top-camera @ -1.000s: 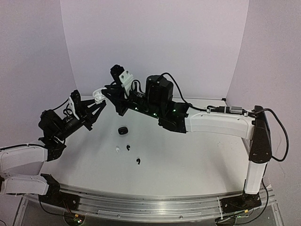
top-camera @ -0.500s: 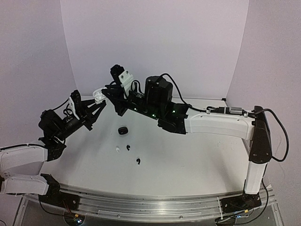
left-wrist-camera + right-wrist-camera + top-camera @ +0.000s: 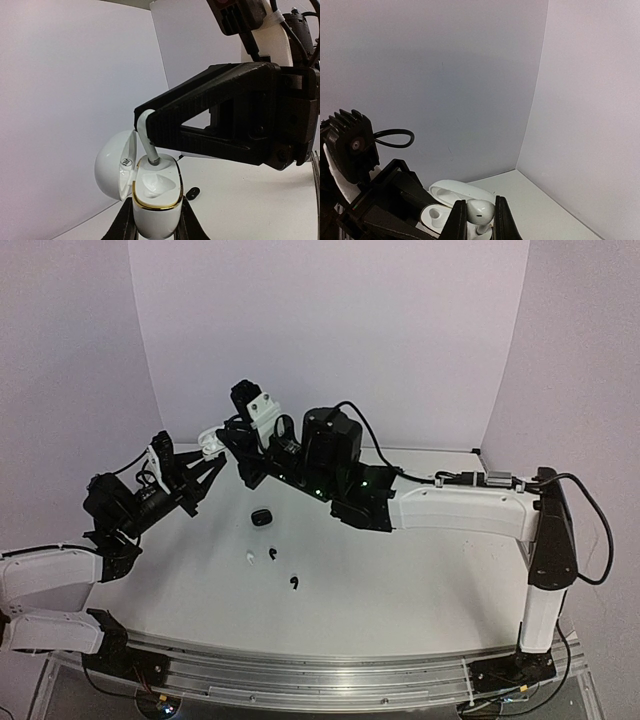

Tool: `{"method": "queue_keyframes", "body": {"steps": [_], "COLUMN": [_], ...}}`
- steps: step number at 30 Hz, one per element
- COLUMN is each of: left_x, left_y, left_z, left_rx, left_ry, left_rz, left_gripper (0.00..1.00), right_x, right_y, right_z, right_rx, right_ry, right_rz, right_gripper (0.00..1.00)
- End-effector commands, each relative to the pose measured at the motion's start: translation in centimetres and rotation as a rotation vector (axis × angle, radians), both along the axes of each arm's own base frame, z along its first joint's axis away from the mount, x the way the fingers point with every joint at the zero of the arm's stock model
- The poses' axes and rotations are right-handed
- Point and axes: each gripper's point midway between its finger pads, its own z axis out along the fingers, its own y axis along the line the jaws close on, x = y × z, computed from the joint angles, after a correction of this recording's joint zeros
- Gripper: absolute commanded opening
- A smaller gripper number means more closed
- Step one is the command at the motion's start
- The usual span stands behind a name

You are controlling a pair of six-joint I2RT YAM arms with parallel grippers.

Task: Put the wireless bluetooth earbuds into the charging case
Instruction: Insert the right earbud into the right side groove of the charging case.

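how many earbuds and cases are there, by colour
white earbuds: 2
black earbuds: 2
white case: 1
black case: 1
total: 6

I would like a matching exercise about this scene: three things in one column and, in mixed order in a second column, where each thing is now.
Things:
1. white charging case
2. raised white earbud
3. black pebble-shaped case

Places:
A. lying on the table
B. gripped by the left end effector, lid open
C. pinched by the right end effector

Pairs: 1-B, 2-C, 3-A.
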Motion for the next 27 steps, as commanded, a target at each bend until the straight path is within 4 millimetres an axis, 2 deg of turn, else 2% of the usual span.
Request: {"method": "queue_keyframes", "body": {"steps": [1, 15, 27], "left_x": [-0.8, -0.3, 0.2], "left_y": [1.0, 1.3, 1.6], "left_z": [5.1, 5.7, 6.0], "left_rx": [-0.098, -0.131, -0.156], "left_ry": [-0.136, -0.109, -0.07], "left_rz": [0.019, 0.035, 0.044], "left_gripper": [0.0, 0.0, 0.0], "right_x": [1.6, 1.2, -0.1], "right_y": [-0.2, -0.2, 0.7], "right_z": [-1.6, -3.8, -5.6], "right_rx": [0.009, -0.028, -0.101], "right_ry": [0.022, 0.048, 0.044], "right_rz": [-0.082, -0.088, -0.041], "right_gripper": [0.0, 0.0, 0.0]}}
